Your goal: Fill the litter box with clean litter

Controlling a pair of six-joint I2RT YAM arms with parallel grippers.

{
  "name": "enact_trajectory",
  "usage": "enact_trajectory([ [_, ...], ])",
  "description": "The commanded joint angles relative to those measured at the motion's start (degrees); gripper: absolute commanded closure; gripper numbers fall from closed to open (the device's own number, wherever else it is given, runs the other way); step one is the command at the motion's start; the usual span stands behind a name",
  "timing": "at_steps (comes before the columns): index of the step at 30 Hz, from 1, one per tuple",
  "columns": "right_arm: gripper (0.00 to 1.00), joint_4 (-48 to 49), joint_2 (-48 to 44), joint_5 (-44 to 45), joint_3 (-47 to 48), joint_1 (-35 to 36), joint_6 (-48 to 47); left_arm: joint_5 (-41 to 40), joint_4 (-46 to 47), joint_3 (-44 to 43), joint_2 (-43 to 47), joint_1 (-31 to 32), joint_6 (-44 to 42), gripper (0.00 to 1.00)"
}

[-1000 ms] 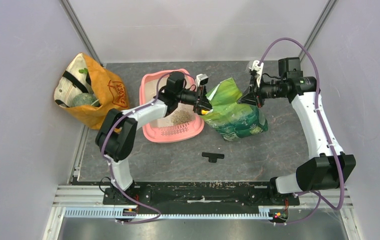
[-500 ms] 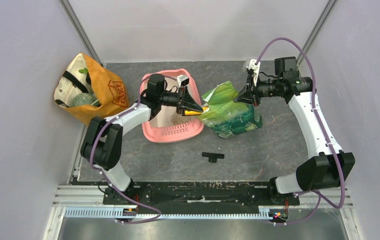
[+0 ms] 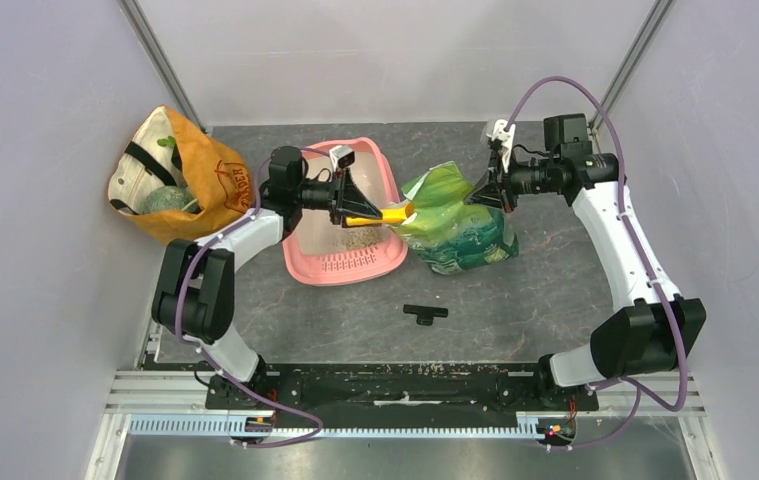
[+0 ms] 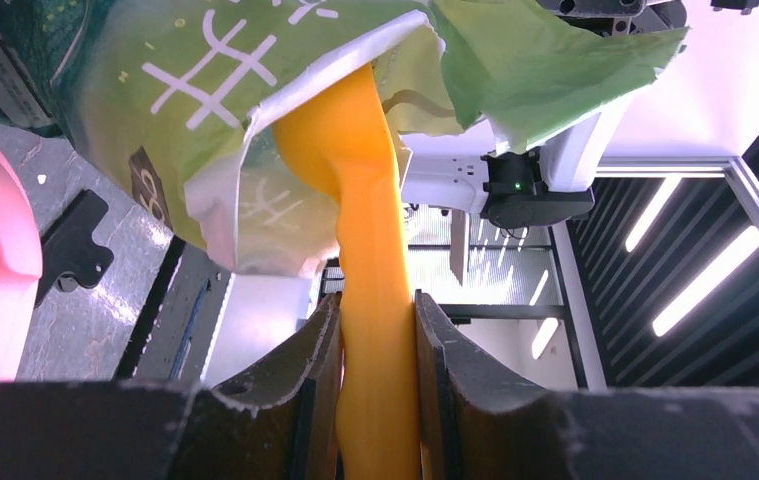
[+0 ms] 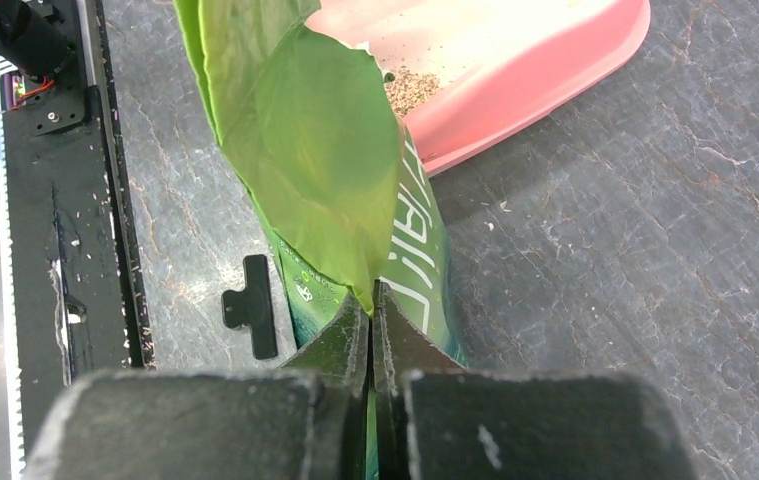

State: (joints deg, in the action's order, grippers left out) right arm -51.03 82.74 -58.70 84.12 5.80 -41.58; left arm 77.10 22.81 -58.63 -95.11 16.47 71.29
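Note:
The pink litter box [image 3: 300,262] lies left of centre, with a small pile of grey litter [image 3: 357,240] on its pale floor. Over the box my left gripper [image 3: 347,212] is shut on the handle of an orange scoop [image 3: 393,213]. The scoop's head is hidden inside the mouth of a glossy green bag [image 3: 460,235]. In the left wrist view the scoop [image 4: 370,250] runs from my left gripper [image 4: 375,310] up into the green bag [image 4: 205,100]. My right gripper [image 3: 482,190] is shut on the bag's top edge and holds it up. The right wrist view shows that gripper [image 5: 370,305] pinching the green bag [image 5: 305,140], with the litter box [image 5: 555,70] and litter [image 5: 410,90] beyond.
An orange-tan fabric bag [image 3: 180,180] stands at the far left by the wall. A small black T-shaped clip [image 3: 425,313] lies on the dark table in front of the green bag, also seen as the clip [image 5: 252,305]. Pale walls close in on three sides.
My left arm has drawn back to the left, pulling the scoop partway out of the bag and over the litter box. The right gripper and the bag's top have shifted slightly left.

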Motion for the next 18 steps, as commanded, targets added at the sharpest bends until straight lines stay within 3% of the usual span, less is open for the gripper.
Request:
enact_trajectory([
  [1, 1.0, 2.77, -0.01, 0.7, 0.96, 0.9, -0.95, 4.97, 4.04, 0.35, 3.94, -2.27, 2.17, 0.98],
  [18, 1.0, 3.83, 2.13, 1.74, 3.72, 2.81, 0.22, 8.58, 3.33, 5.22, 7.53, -9.37, 2.08, 0.98],
])
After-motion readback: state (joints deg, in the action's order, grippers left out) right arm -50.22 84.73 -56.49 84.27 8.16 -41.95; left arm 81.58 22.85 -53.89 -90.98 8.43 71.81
